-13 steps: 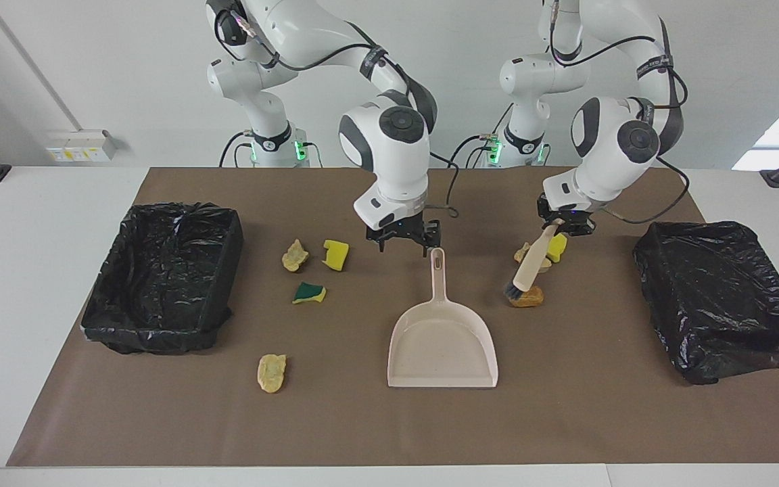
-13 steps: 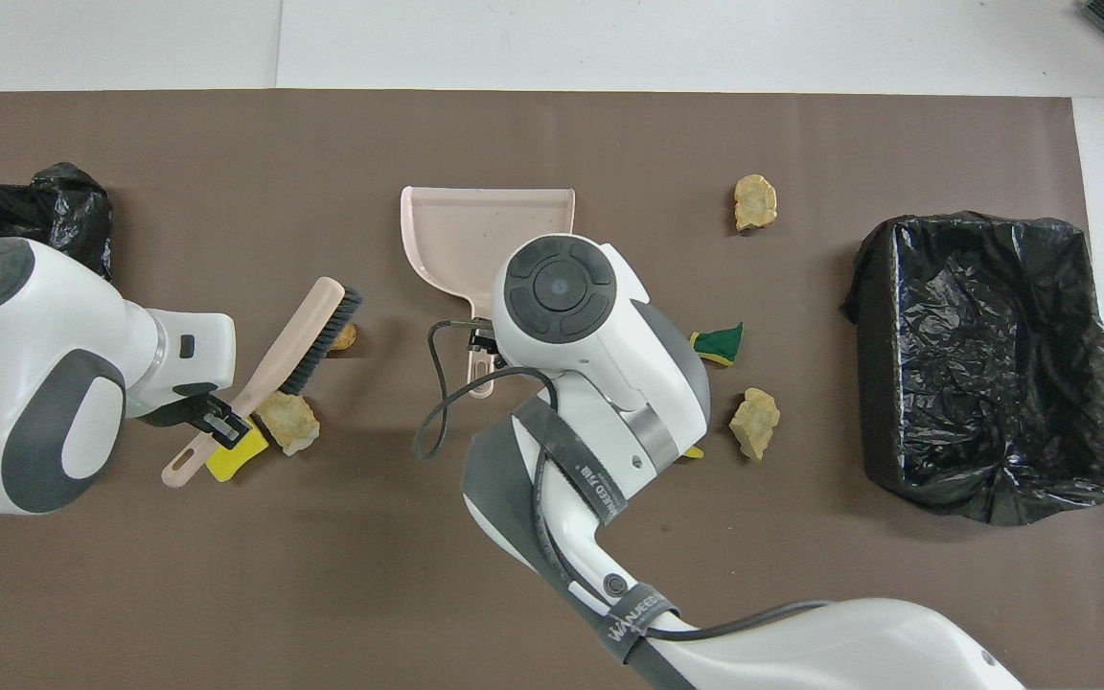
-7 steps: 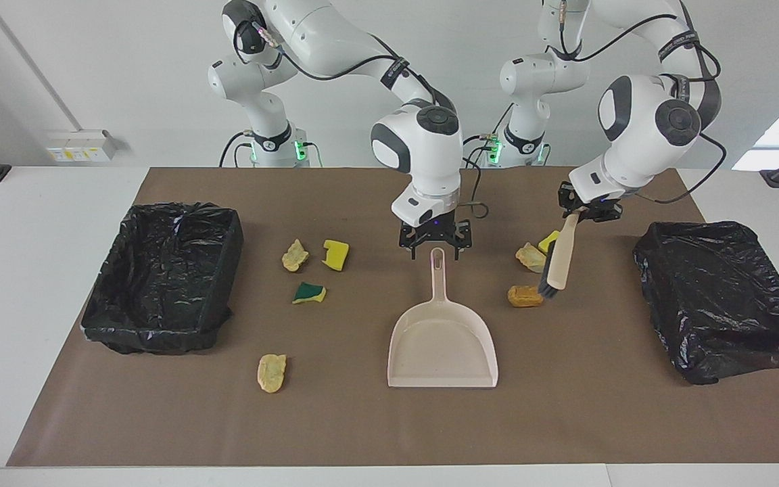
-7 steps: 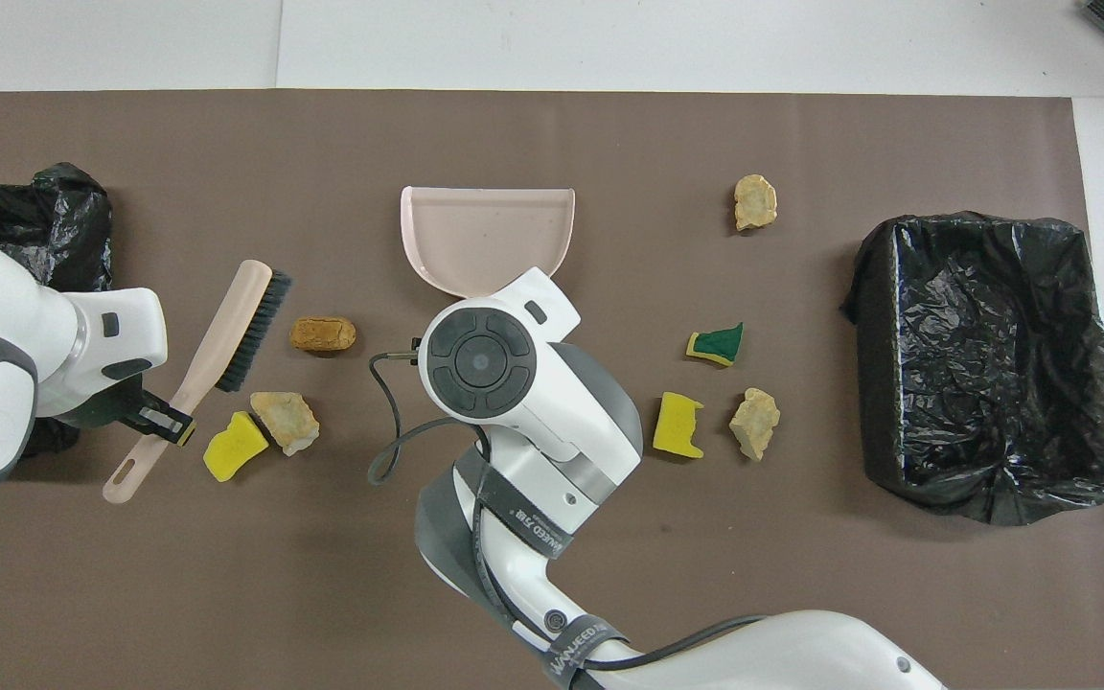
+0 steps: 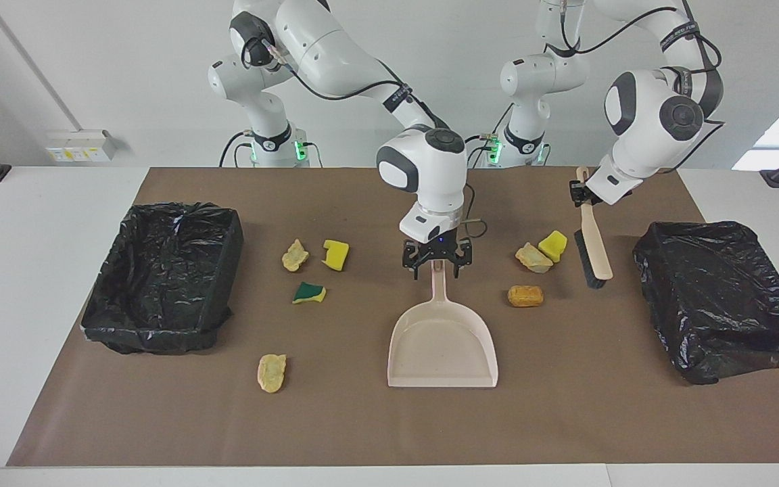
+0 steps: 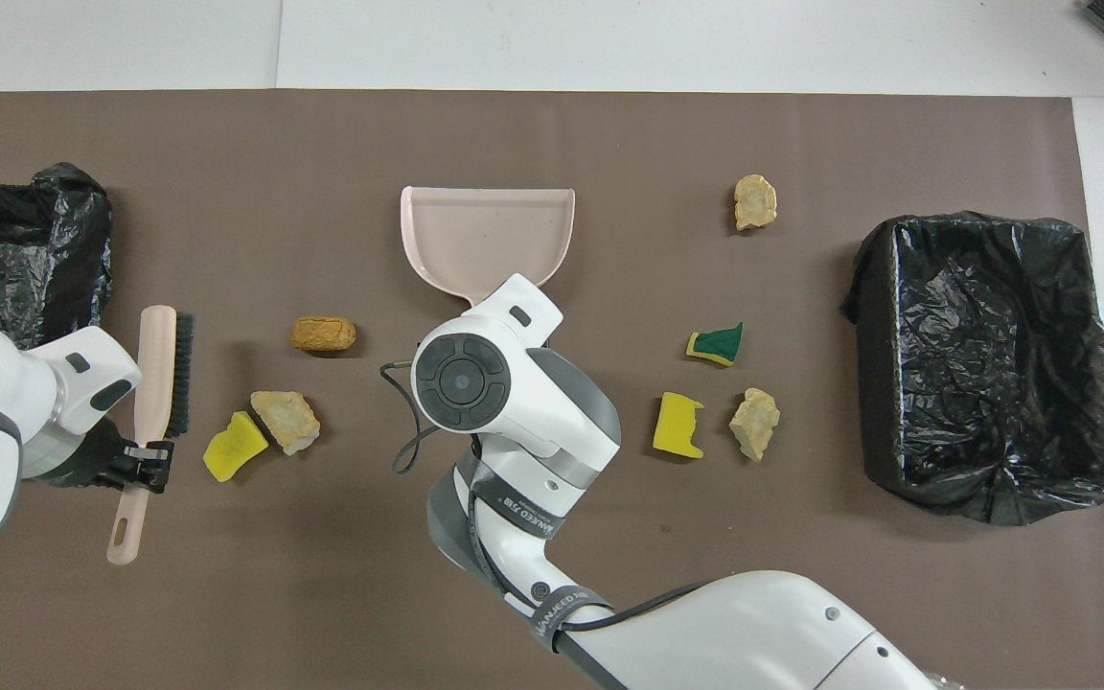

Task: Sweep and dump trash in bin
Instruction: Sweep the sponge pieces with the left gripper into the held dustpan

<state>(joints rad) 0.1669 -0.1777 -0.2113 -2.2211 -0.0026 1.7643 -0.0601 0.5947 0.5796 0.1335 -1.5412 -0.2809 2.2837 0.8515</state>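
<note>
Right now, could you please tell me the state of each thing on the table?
Brush: lifted off the table, held in the shut left gripper.
Dustpan: flat, empty, open right gripper astride its handle.
Trash: seven pieces loose on the table.
Bin toward the right arm's end: open, empty.
Other bin: inside not visible.

dustpan [image 5: 442, 345]: mid-bench | three trash lumps [image 5: 526, 295]: toward left arm's end | four trash lumps [image 5: 310, 292]: toward right arm's end

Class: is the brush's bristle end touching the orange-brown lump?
Apart. The overhead view shows bare mat between the brush, held in the left gripper, and the orange-brown lump.
</note>
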